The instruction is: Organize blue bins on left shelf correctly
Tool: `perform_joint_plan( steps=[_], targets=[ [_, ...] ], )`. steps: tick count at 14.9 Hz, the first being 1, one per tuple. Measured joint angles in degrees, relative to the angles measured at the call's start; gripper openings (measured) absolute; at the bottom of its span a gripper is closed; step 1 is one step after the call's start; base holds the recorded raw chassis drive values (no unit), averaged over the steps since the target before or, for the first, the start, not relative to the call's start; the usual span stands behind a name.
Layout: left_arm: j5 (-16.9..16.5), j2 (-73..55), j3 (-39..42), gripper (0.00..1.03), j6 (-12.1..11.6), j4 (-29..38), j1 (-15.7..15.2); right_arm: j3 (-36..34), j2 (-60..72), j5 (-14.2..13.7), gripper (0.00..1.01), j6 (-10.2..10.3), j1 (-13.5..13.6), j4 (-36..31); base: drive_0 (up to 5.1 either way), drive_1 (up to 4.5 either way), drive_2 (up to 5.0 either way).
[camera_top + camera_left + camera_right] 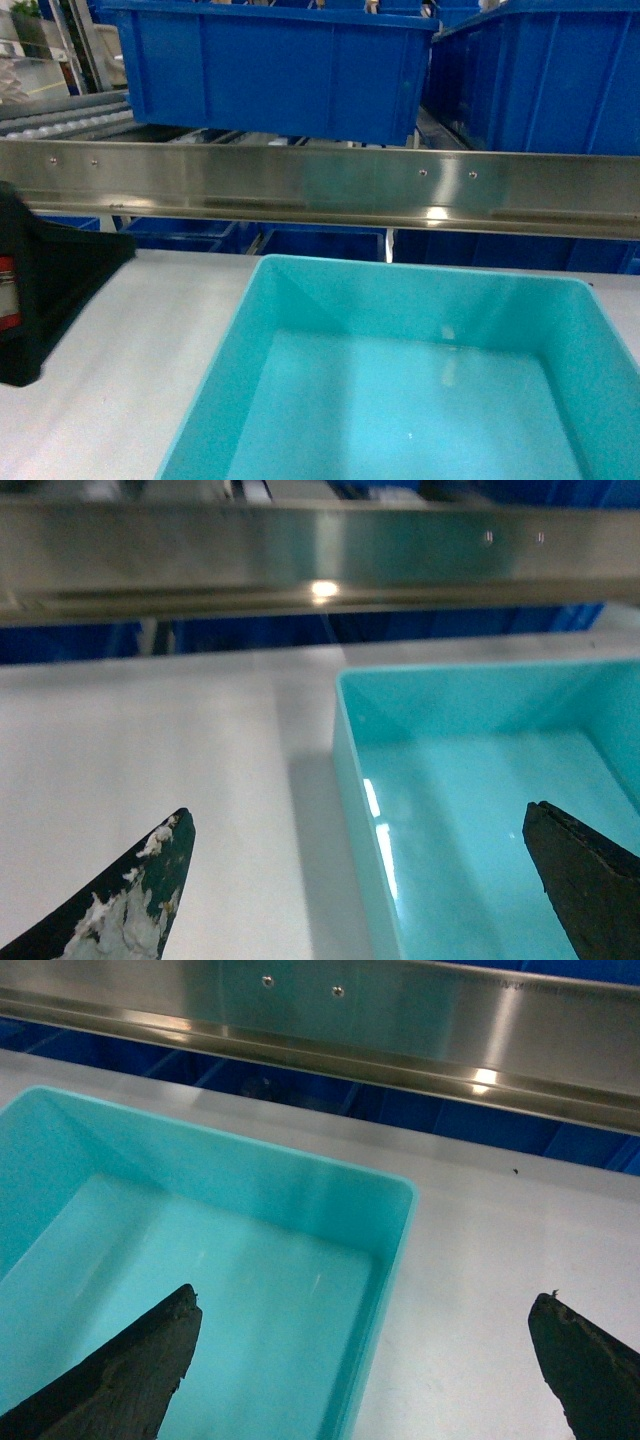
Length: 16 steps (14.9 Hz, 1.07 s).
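One turquoise bin (420, 390) sits between two wide-spread end effectors, left (355, 880) and right (370, 1360).

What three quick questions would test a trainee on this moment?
1. True or false: the turquoise bin is empty.
2. Where do the fingers of the left tool stand? A) both inside the bin B) either side of the bin's left wall C) closed on the steel rail
3. Fill in: the dark blue bins sit ___ the rail.

Key: 1 true. 2 B, and the right tool likewise straddles the right wall. 3 above.
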<state>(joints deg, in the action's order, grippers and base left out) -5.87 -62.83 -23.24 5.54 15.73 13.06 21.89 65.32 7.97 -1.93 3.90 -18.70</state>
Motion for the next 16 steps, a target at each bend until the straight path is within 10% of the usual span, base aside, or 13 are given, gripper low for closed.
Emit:
perform_joint_plan(
  steps=[10,16],
  targets=[
    [-6.7,-40.8,-21.6,0.98,4.8,-12.3,6.0,10.4,35.7,-0.7,0.98,-3.8,-5.8,-2.5,0.0,0.00,0.0],
    [-2.2,-49.5,-22.6,0.98,5.8,-7.0,9.5,8.9,42.6,1.2,0.91,-5.7,-7.6,-11.7,0.0,0.00,0.0]
  ],
)
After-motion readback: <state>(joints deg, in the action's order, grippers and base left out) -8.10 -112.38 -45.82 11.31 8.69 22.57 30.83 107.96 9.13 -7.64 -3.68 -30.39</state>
